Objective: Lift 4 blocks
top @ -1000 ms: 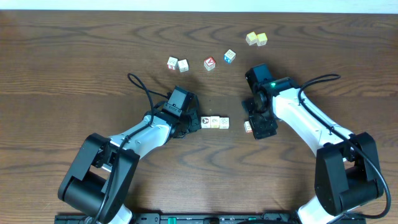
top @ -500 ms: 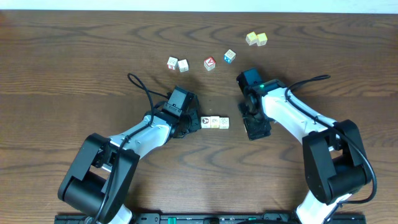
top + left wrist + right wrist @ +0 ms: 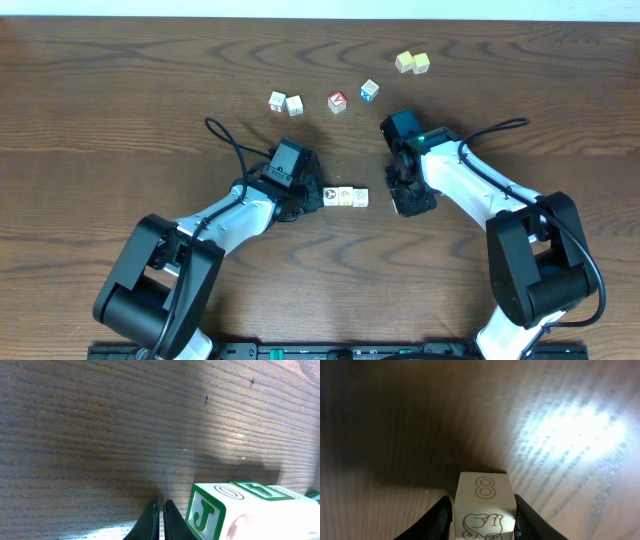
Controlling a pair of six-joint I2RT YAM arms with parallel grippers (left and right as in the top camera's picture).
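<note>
Three white blocks (image 3: 345,197) lie in a row at the table's middle. In the left wrist view the nearest one shows a green J (image 3: 205,512). My left gripper (image 3: 311,195) (image 3: 161,519) rests on the table just left of that row, shut with nothing in it. A fourth white block (image 3: 484,505), printed with a brown 8 and a drawing, sits between the fingers of my right gripper (image 3: 482,510), which are still closing on it. From overhead, my right gripper (image 3: 406,202) hides this block.
At the back are two white cubes with pink-red edges (image 3: 285,103), a red-faced cube (image 3: 337,102), a blue-sided cube (image 3: 369,91) and two pale yellow cubes (image 3: 412,63). A black cable (image 3: 232,143) loops behind the left arm.
My right gripper came down over the lone block and its jaws partly closed around the block. The left arm and the row of three blocks have not moved.
</note>
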